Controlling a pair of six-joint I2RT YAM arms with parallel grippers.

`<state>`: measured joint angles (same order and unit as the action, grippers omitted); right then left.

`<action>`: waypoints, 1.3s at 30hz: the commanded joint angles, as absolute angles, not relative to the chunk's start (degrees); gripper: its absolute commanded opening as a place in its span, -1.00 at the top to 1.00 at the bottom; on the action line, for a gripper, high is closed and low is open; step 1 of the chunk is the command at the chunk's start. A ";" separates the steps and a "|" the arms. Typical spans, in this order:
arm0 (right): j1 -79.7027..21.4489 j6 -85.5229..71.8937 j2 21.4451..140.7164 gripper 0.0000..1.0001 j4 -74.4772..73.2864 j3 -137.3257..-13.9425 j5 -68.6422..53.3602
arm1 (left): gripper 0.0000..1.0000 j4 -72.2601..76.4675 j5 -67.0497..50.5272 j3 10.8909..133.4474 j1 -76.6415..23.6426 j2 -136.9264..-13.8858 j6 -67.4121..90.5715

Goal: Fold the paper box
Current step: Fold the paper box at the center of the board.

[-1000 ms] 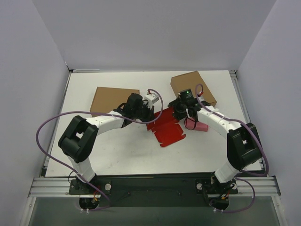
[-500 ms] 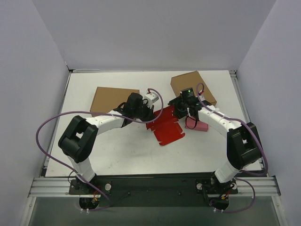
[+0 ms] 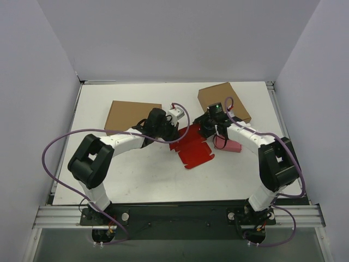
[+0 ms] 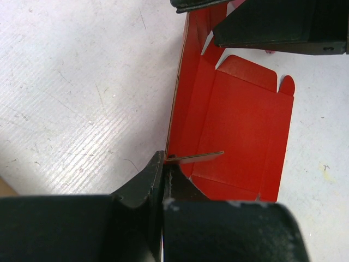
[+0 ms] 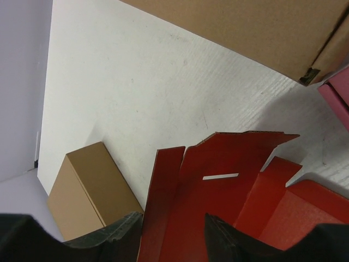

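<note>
The paper box [image 3: 193, 148] lies half-flat at mid-table [image 3: 136, 174]; the left gripper [image 4: 163, 166] is clenched on its thin edge flap; the right gripper [image 5: 172, 218] straddles a raised panel, grip impossible to tell; the left brown box [image 3: 128, 113] and the right brown box [image 3: 221, 97] flank it; the pink box [image 3: 233, 146] sits just beside its right side
</note>
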<state>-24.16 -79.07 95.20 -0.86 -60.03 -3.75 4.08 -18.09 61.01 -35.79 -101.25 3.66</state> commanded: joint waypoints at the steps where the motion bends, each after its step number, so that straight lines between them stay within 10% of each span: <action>1: -23.47 -77.78 95.28 0.12 -1.06 -59.50 -3.60 | 1.00 2.64 -16.09 61.44 -36.04 -99.67 2.37; 18: -23.64 -81.04 93.69 0.79 -2.90 -53.97 -5.27 | 1.00 4.21 -15.29 61.08 -35.07 -100.81 8.00; 39: -23.55 -80.77 95.19 0.98 -10.71 -53.44 -6.42 | 1.00 10.37 -21.97 57.57 -31.12 -100.02 12.21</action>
<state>-24.03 -82.54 93.41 1.10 -55.59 -8.84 5.41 -23.00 57.58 -33.47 -101.27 11.70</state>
